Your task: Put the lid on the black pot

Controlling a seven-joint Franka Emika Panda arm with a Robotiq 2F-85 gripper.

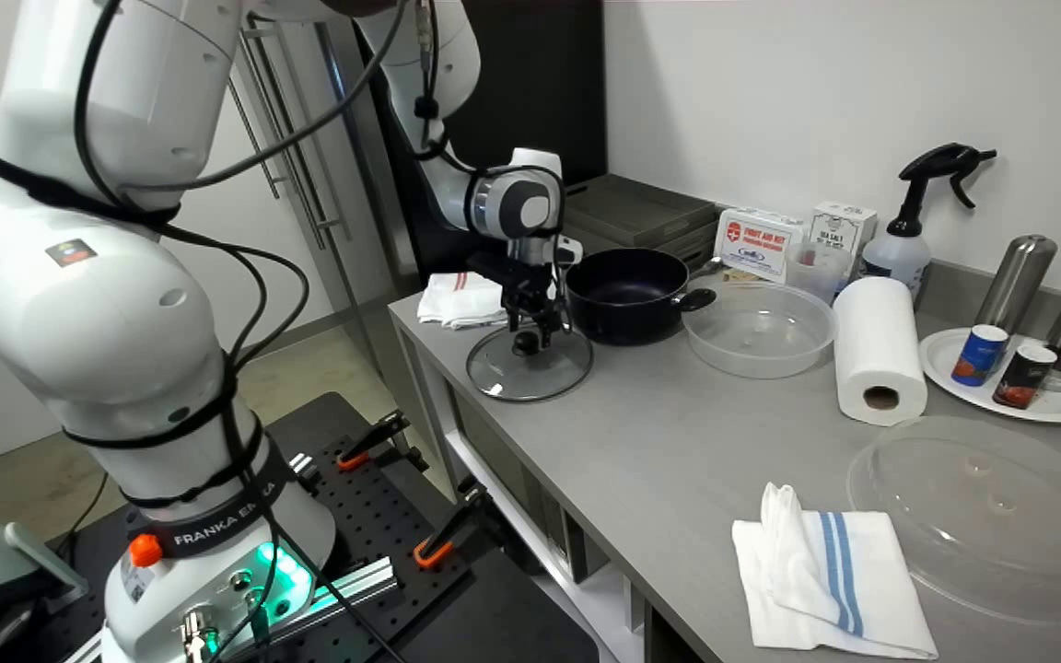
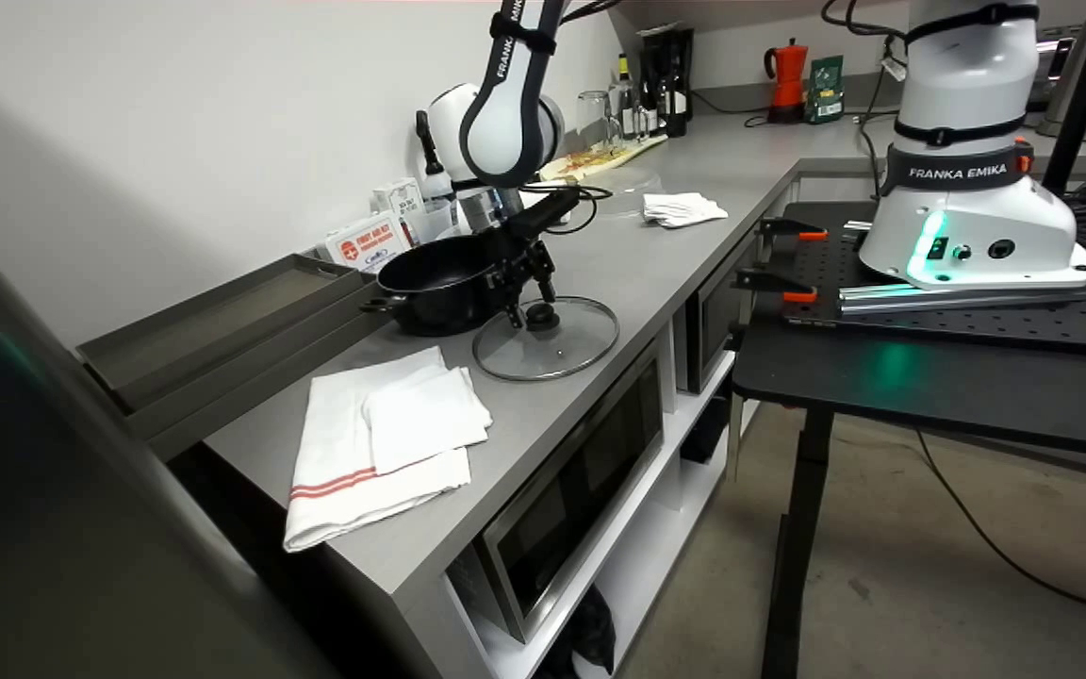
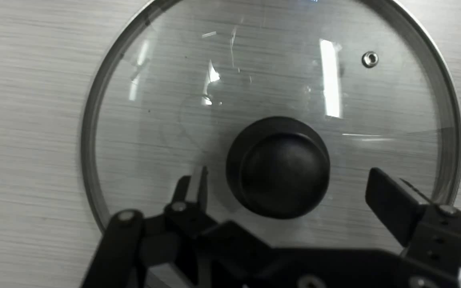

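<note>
Gray countertop [image 1: 659,451]: runs alongside a white wall [image 1: 825,101].
Franka Panda arm [image 1: 144,285]: white, reaching down over the countertop.
Black pot [image 1: 627,322]: round, standing upright on the countertop.
Glass lid [image 1: 530,378]: clear, metal-rimmed, lying flat on the countertop just beside the pot.
Robotiq gripper [image 3: 288,186]: unclenched, low over the lid, fingers [image 3: 390,208] spread apart.
Knob [image 3: 284,174]: black, between those fingers, clear of both.

The lid [image 3: 272,130], cropped above, covered below
In the wrist view, the pincer [image 3: 288,172] hides the lid's lower rim and is cut off by the bottom edge. In an exterior view, it hides part of the black pot [image 2: 439,306]; a blurred dark shape [image 2: 53,490], cut by the left edge, cannot be identified. Print on the blue canister [image 1: 979,354] is too small to read.
</note>
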